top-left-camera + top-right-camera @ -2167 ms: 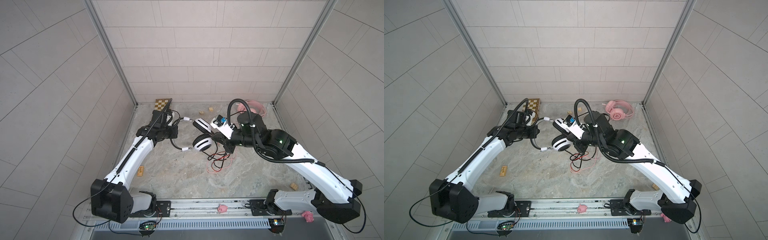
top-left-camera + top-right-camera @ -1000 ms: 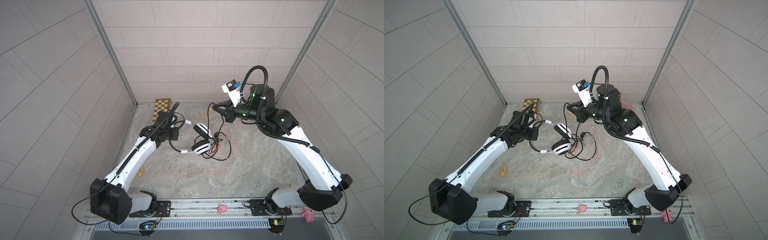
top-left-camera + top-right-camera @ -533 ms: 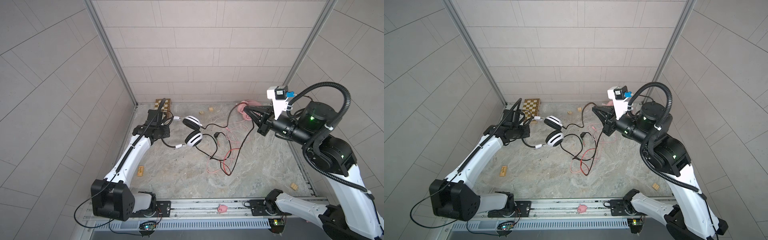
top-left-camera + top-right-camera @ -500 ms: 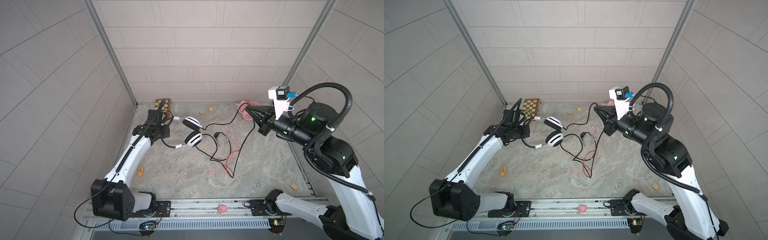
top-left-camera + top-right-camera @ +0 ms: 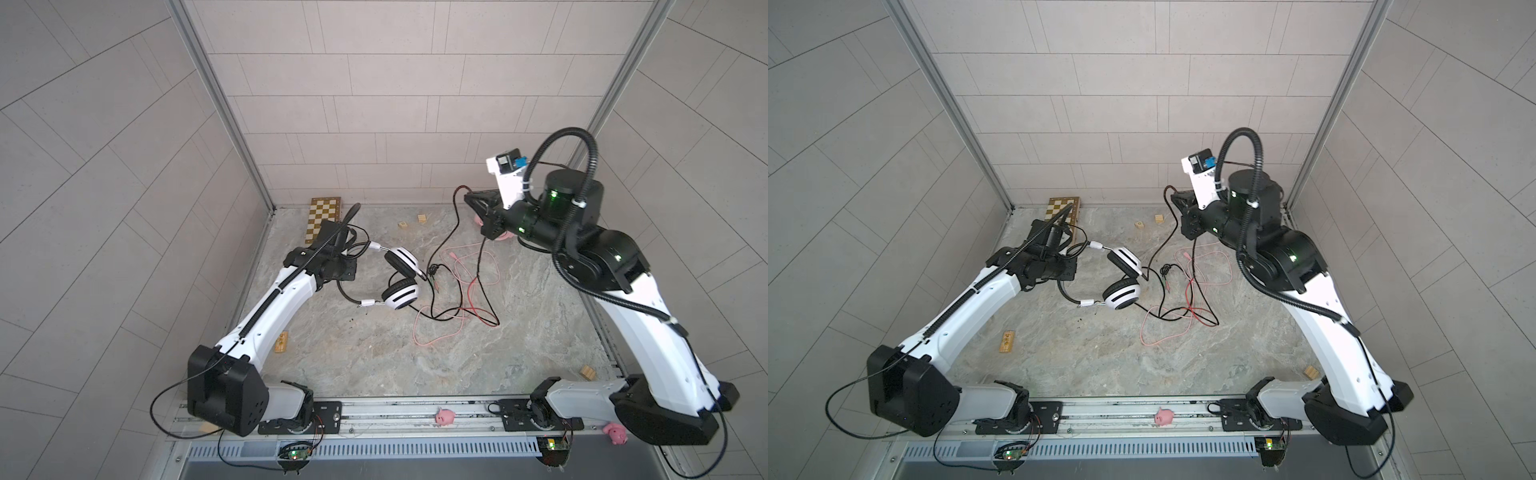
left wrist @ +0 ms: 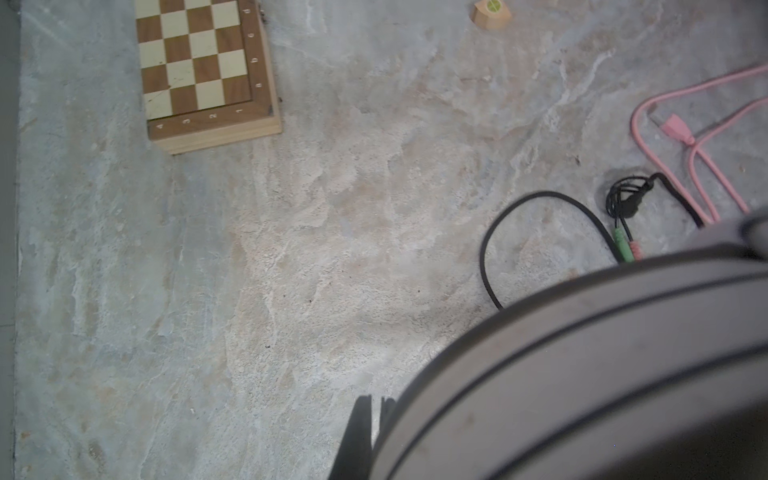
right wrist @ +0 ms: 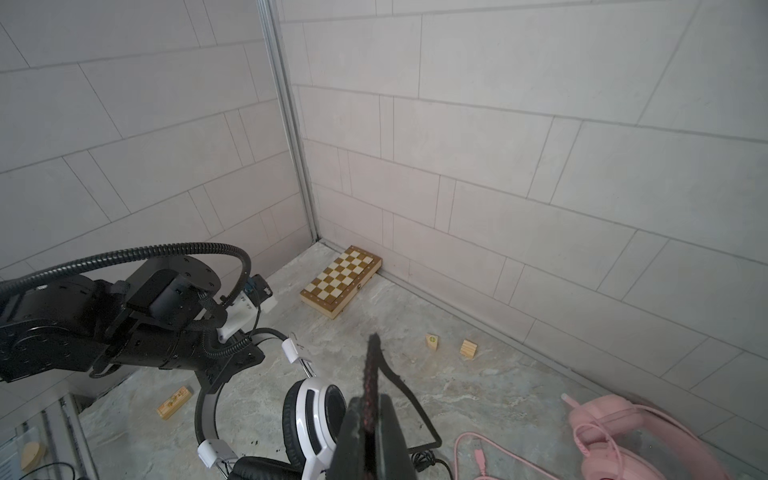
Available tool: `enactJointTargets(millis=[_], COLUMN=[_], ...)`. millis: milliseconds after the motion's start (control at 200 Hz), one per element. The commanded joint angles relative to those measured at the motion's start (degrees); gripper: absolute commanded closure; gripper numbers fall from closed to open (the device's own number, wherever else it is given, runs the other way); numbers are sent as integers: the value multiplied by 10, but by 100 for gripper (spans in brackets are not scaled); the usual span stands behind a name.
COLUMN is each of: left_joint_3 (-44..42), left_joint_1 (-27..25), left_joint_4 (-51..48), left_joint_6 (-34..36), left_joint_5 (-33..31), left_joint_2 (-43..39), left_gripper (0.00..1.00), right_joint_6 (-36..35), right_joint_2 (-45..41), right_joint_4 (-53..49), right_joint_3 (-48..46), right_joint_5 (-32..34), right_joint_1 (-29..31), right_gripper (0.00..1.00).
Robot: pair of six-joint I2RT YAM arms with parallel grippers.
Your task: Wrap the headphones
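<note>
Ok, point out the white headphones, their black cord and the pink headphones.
white headphones (image 5: 400, 293): in a top view, outer shell of the nearer striped earcup.
black cord (image 6: 481, 259): left wrist view, side of its loop.
pink headphones (image 7: 606, 419): right wrist view, its pink shell.

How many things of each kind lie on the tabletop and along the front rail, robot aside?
Headsets: 2 (white headset, pink headset)
Chessboard: 1
Wooden blocks: 4
Pink pig toys: 2
Total: 9
</note>
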Motion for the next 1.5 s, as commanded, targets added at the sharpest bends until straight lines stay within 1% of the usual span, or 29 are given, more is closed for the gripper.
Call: enactJointTargets(millis=[0,100,195,255,415,465,550,605,671,771,866,911,956,1031,1066,1106,1196,1291,1371,1441,1491], left_joint_3=[29,35,45,55,66,70,75,73,68,48,33,29,26,16,2,-20,-31,-21,-22,-29,-36], left_joint_1=[-32,-54,-71,-82,-107,-107,-106,-105,-104,-105,-105,-105,-105,-103,-98,-89,-57,-51,-51,-52,-53], left_joint_4=[-12,-20,-27,-35,-43,-46,-54,-53,-43,-17,6,14,16,22,35,59,78,98,135,172,208], left_joint_6=[17,18,27,35,54,54,46,43,39,37,45,49,48,42,34,30,18,20,40,50,69], left_joint_5=[-19,-20,4,21,45,47,1,-22,-34,-22,7,8,-18,-99,-146,-184,-222,-290,-326,-377,-390], left_joint_2=[19,45,69,82,97,94,85,75,59,27,-1,-14,-27,-55,-69,-87,-113,-127,-134,-132,-128], left_gripper=[100,100,100,100,100,100,100,100,100,100,100,100,100,100,100,100,100,100,100,100,100], right_joint_6=[6,5,-17,-23,-31,-33,-31,-13,21,49,48,46,40,31,33,38,43,24,2,-14,-22], right_joint_2=[22,62,81,85,81,77,68,56,47,46,49,54,56,45,34,20,-2,-17,-27,-32,-31], right_joint_4=[19,-3,-20,-19,-8,-9,-11,10,43,67,73,68,55,40,41,46,43,3,-31,-52,-69], right_joint_3=[42,98,124,123,98,88,73,54,33,24,16,18,22,12,0,-14,-35,-40,-49,-62,-65], right_joint_5=[-52,-84,-89,-100,-122,-117,-130,-140,-154,-200,-187,-186,-180,-156,-154,-157,-175,-165,-135,-88,-67], right_joint_1=[4,23,59,70,70,70,69,68,70,73,70,68,66,59,54,47,35,35,35,35,35], right_gripper=[100,100,100,100,100,100,100,100,100,100,100,100,100,100,100,100,100,100,100,100,100])
